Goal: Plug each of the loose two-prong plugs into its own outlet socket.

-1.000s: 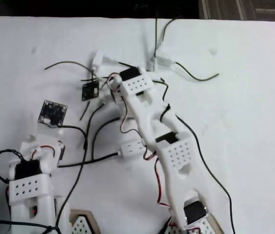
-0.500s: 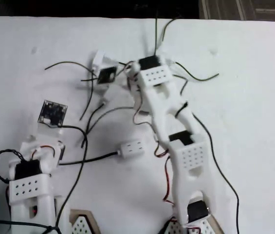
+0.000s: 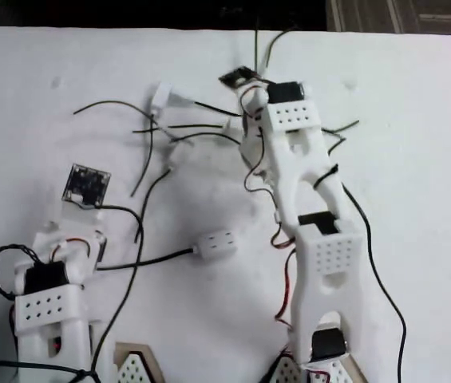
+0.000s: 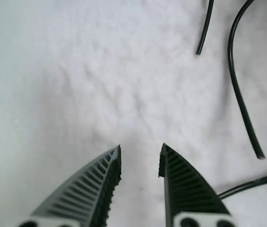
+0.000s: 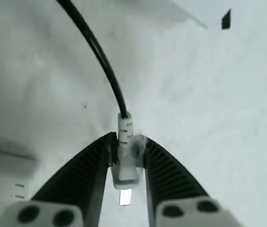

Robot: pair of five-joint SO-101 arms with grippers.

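My right gripper [image 5: 128, 142] is shut on a white two-prong plug [image 5: 124, 165]. Its black cable [image 5: 95, 52] runs away from the fingers, and one metal prong [image 5: 125, 196] shows below the plug body. A white socket block [image 5: 1, 177] lies close beside the gripper. In the high view the right gripper [image 3: 251, 100] is at the back middle of the table. A second white socket block [image 3: 215, 242] on a black cord lies mid-table. My left gripper [image 4: 140, 149] stands open above bare tabletop at the front left, with nothing between its fingers.
Several loose black cables [image 3: 149, 148] sprawl across the back left. A small white plug piece [image 3: 164, 97] lies among them. Two cable ends [image 4: 246, 118] lie just ahead of the left gripper. The table's far edge [image 3: 129, 29] runs close behind the right gripper.
The right arm swung to the right and toward the table's back edge with the plug, dragging its cable along. The left arm stayed still.
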